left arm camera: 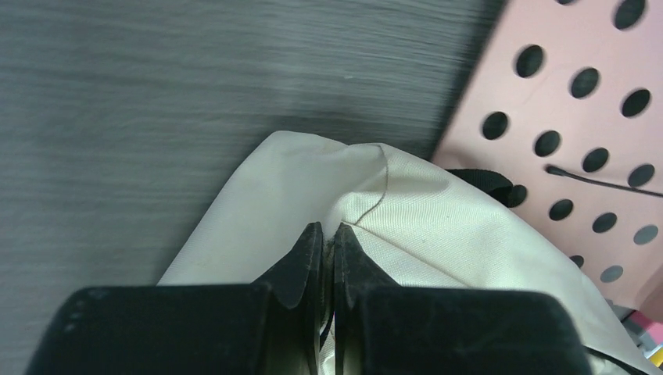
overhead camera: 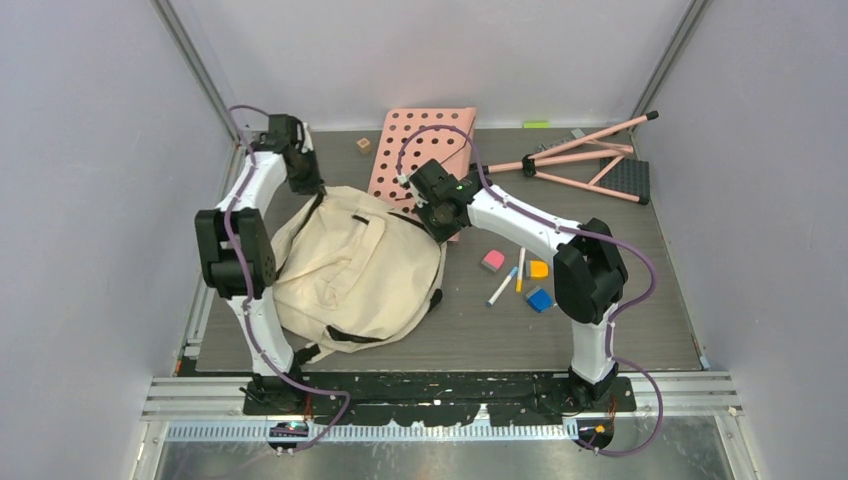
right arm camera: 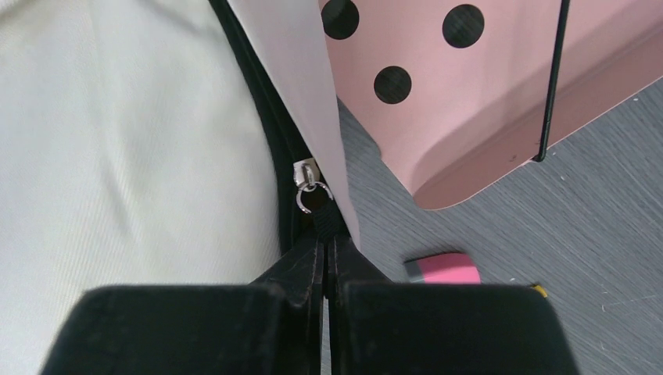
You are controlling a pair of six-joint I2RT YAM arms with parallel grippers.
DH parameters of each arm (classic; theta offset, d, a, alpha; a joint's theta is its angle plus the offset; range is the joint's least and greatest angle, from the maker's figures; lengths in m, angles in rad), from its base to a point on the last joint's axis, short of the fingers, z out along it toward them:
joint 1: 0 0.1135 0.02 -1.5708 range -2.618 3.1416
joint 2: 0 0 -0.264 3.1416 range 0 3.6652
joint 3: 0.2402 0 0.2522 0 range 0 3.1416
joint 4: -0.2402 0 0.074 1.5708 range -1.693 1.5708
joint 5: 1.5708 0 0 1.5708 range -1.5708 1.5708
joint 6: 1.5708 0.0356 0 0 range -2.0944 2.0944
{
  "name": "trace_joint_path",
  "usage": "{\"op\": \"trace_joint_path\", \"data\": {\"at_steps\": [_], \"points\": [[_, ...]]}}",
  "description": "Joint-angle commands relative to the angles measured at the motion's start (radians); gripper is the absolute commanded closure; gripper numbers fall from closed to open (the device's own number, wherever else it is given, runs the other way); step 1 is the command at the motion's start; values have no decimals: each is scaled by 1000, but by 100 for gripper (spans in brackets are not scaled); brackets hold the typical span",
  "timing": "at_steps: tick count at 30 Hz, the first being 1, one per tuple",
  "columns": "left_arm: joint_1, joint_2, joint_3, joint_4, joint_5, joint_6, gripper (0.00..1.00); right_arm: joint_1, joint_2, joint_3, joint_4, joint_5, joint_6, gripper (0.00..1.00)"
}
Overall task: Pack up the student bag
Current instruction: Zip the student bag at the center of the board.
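Your student bag (overhead camera: 350, 270) lies flat on the table (overhead camera: 620, 330), left of centre, its top edge pointing to 12 o'clock; the cream fabric covers the inside from every view, so you cannot tell what it holds. At its 3 o'clock, loose on the table, sit a pink eraser (overhead camera: 492, 261), a white marker (overhead camera: 502, 287), an orange block (overhead camera: 538, 269) and a blue block (overhead camera: 539, 299). The pink perforated board (overhead camera: 420, 150) lies at the bag's 1 o'clock, touching its top edge.

Your left gripper (left arm camera: 328, 234) is at the bag's 11 o'clock corner; the arm stands up from its base, elbow high, and reaches to the far side; the jaws are pinched tight on a fold of the cream cloth, which puckers between them.

Your right gripper (right arm camera: 323, 242) is at the bag's 2 o'clock edge; that arm bends at the elbow above the blocks and stretches left towards the bag; the jaws are closed narrow on the black tab of the zip pull (right arm camera: 311, 191), the silver ring showing just past the tips, with the black zip line running away from it along the cream panel.
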Motion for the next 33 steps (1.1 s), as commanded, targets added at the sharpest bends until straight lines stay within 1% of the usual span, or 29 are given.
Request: {"op": "trace_joint_path", "data": {"at_steps": [1,4,5,12,15,19,20,21,22,24,25,26,29,31,33], "points": [[105,-104,-52,6,-114,-78,100,-5,-81,5,-32,74,-4,100],[138,-148,-101,-10,-143,-114,100,-5,-73,13,-29,102,-2,100],[155,-163,-124,-16,-184,-128,100,-5,-71,20,-29,103,-1,100],[257,-283,-247,-81,-297,-203,100,-5,-24,69,-24,78,-1,100],[311,-350,-317,-95,-301,-192,100,-4,5,115,-19,63,2,99],[321,-418,-354,-126,-321,-113,100,2,46,181,-8,27,-1,99],[321,-432,-358,-131,-307,-91,97,5,52,200,1,23,-1,99],[321,-448,-361,-132,-290,-72,88,5,61,208,5,10,-1,99],[320,-464,-365,-127,-273,-60,76,8,66,222,11,4,0,99],[310,-490,-364,-104,-242,-32,46,8,83,245,11,-12,7,100],[300,-499,-356,-92,-227,-9,36,9,93,250,10,-21,8,100],[281,-508,-347,-78,-221,15,30,9,97,258,11,-25,11,99],[208,-519,-324,-7,-144,95,27,9,102,261,15,-34,14,99],[154,-517,-316,54,-49,142,27,9,104,265,17,-35,11,99],[107,-496,-304,105,86,172,27,8,104,270,12,-33,5,99]]}}
